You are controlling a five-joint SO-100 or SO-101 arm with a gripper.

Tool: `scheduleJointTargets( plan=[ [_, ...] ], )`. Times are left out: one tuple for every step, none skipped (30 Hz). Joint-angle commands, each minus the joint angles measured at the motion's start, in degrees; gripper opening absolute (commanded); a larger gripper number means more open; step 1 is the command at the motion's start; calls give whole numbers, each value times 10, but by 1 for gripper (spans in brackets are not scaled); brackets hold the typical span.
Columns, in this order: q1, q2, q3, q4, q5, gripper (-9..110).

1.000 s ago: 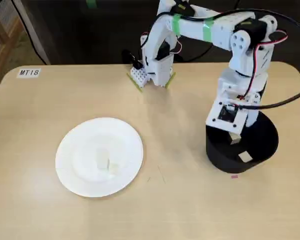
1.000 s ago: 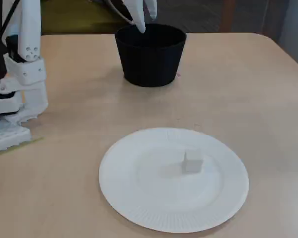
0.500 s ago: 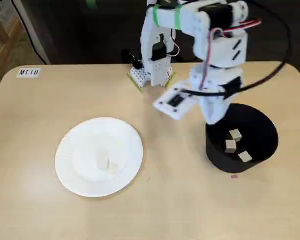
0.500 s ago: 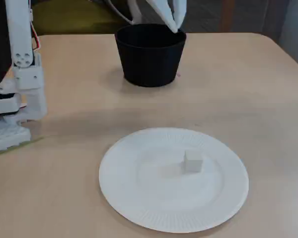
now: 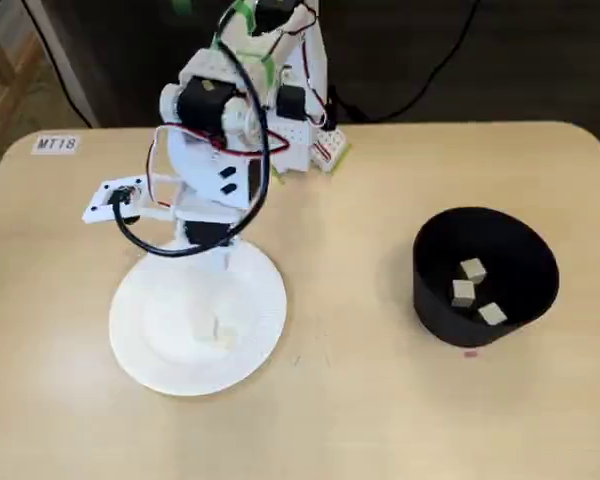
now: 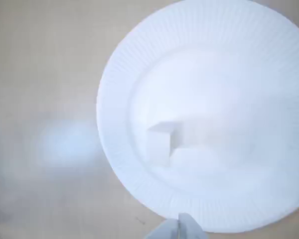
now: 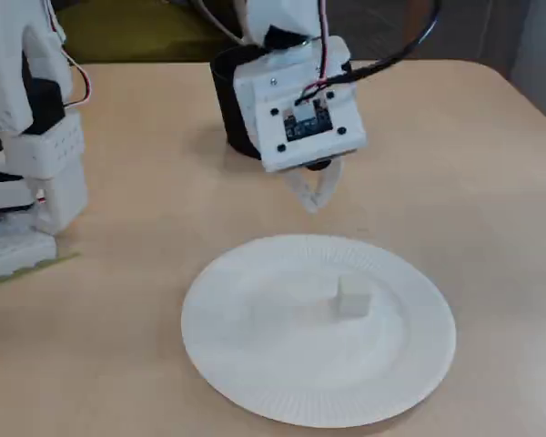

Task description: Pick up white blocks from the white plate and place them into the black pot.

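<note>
The arm has swung away from the black pot (image 5: 486, 275) and now hangs over the far rim of the white plate (image 7: 255, 382). Its jaws, the gripper (image 7: 314, 195), are empty with tips almost together above the plate's edge. One white block (image 7: 353, 298), a small off-white cube, sits upright near the plate's middle; it also shows in the wrist view (image 6: 160, 141). Three more cubes (image 5: 465, 292) lie inside the matte, tall-walled pot, well apart from the plate on the tan surface (image 5: 360, 400).
</note>
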Motion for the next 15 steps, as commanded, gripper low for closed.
scheduleJointTargets(
  plan=[
    [11,28,28,-54,-54,-2],
    [11,20,25,-54,-68,-2],
    [11,13,21,-54,-80,-2],
    [10,5,18,-54,-89,-2],
    [9,-4,12,-50,-91,-2],
    [9,-13,6,-43,-91,-2],
    [10,-21,2,-36,-86,-2],
    [13,-27,-1,-32,-76,0],
    [17,-31,-1,-28,-71,4],
    [20,-33,-1,-25,-68,10],
    [24,-37,-2,-25,-65,15],
    [25,-40,-3,-23,-64,18],
    [26,-47,-8,-18,-64,21],
    [28,-54,-16,-11,-64,24],
    [29,-62,-25,-6,-65,25]
  ],
)
